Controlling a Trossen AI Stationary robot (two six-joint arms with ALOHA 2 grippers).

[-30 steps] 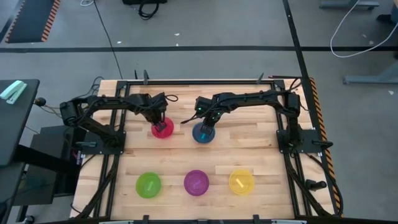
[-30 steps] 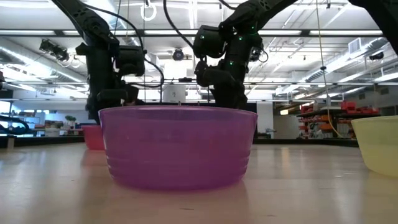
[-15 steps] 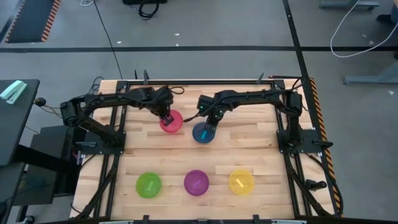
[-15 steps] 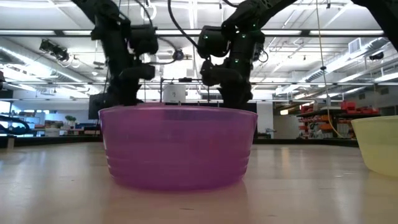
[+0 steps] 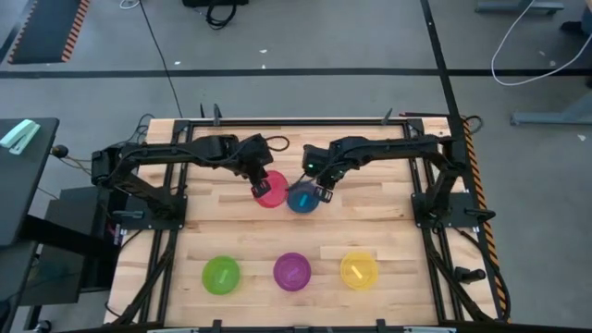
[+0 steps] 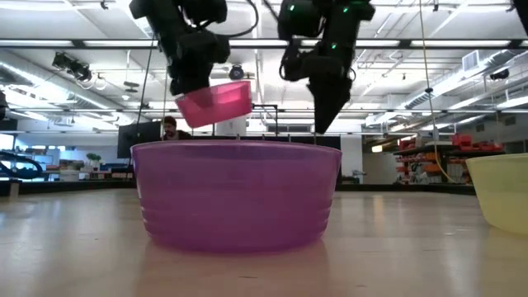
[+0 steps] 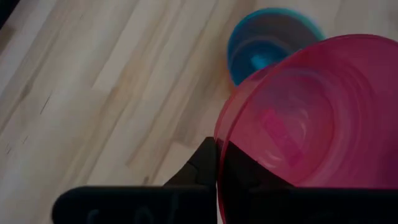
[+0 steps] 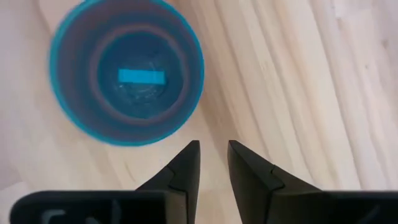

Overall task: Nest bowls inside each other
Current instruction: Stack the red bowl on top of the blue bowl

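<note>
Left hand (image 5: 256,178) is gripping pink bowl (image 5: 271,190) by its rim, lifting it off the bench (image 5: 388,227), tilted, just beside blue bowl (image 5: 302,198); right hand (image 5: 323,191) is hovering open above blue bowl's edge; green (image 5: 221,275), purple (image 5: 292,271), yellow (image 5: 359,270) bowls are sitting along the near edge, well apart; no writing is readable.

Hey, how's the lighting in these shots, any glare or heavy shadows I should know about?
Low view: bright ceiling strips backlight the scene, so the left gripper and right gripper read as dark silhouettes, while the purple bowl and lifted pink bowl glow translucent. High view: even light, only soft shadows beside the bowls. Right wrist view: the blue bowl is evenly lit, no harsh glare.
</note>
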